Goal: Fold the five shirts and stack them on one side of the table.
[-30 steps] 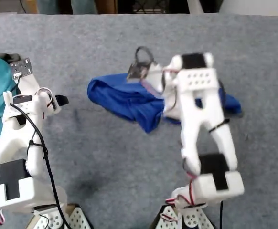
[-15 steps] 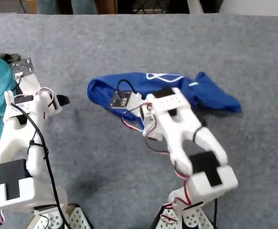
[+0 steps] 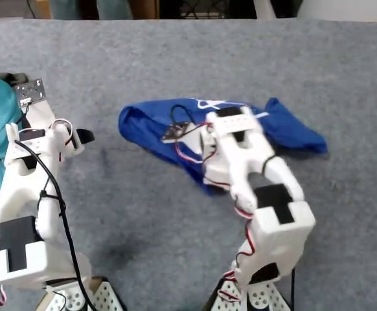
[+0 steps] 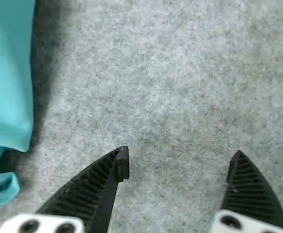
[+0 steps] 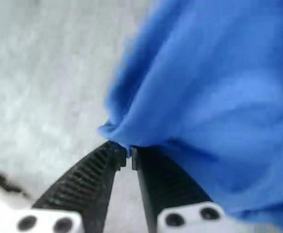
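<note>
Between the ribbed black tips of the right gripper, a bunched edge of the crumpled blue cotton shirt is pinched, the jaws all but closed on the fold. Beyond those tips the rest of the shirt lies in a loose, rumpled band on the grey felt-like table covering, running out to both sides of that arm's wrist.

The cloth looks light, soft and limp. It will likely drape and trail from wherever it is lifted rather than hold any shape, and it may drag on the rough covering. A pinch on a single thin fold could slip or pull out one layer alone. A hem, a shoulder seam or a corner, where the fabric is doubled, would probably give a surer hold, ideally with a second hold on the matching corner to spread it flat.

Farther off, the left gripper hangs over bare covering, spread wide and holding nothing. A flat teal shirt lies just beyond its one finger.
</note>
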